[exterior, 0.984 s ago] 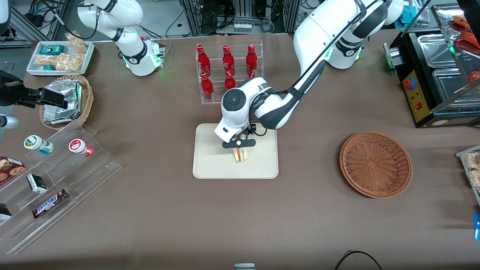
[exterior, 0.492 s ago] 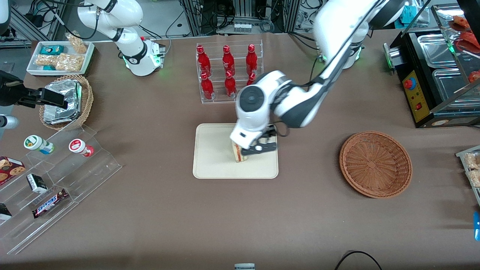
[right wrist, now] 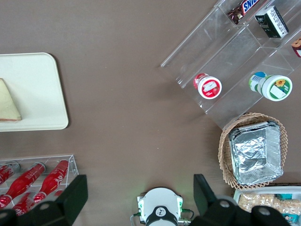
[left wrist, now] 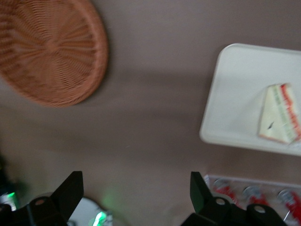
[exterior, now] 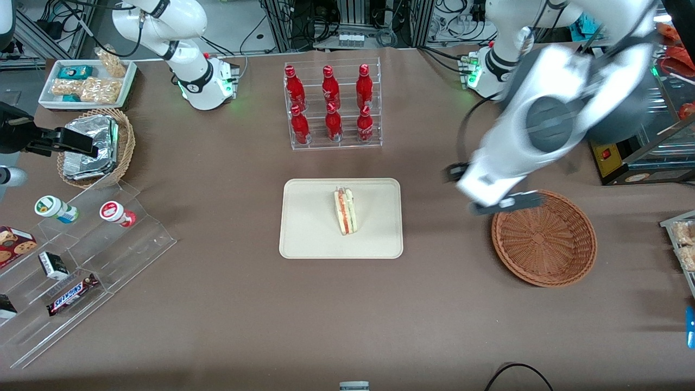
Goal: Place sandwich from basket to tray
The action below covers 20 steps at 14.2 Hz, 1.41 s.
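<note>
Now the sandwich [exterior: 345, 210] on the tray [exterior: 309, 239], long axis front-to-back.

Lab mock snack shop: cola bottle rack [exterior: 332, 103], equipment racks, cables.

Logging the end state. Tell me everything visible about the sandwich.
The sandwich is a triangular wedge of pale white bread with red-orange and green filling layers showing along its cut edge. It rests on the cream tray, near the middle, alone, and nothing else touches it. The tool is open and far off, above the empty wicker basket's rim, toward the working arm's end of the table.
</note>
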Motion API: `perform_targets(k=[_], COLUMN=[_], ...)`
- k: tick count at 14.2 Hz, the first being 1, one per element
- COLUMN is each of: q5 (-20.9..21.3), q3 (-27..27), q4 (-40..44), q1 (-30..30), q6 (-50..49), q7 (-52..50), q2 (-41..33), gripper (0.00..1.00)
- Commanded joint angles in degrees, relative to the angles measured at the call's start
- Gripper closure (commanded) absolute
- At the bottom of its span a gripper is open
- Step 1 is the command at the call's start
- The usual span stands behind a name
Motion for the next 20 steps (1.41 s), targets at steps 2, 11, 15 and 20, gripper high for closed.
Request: perform_targets(k=[2, 11, 15, 20], q5=[-0.3, 3.5, 3.7, 1.8], q3=[-0.3, -0.1, -0.1, 0.2], q4=[-2.8, 5.8, 3.8, -1.1], q1=[9.2, 12.3, 13.3, 15.9], q6=[-8.3, -14.5, -16.0, -9.9], q7=[12.1, 14.0, 13.9, 13.3], q2=[-8.5, -7.9, -7.9, -9.3], gripper=[0.00, 0.00, 0.00, 0.00])
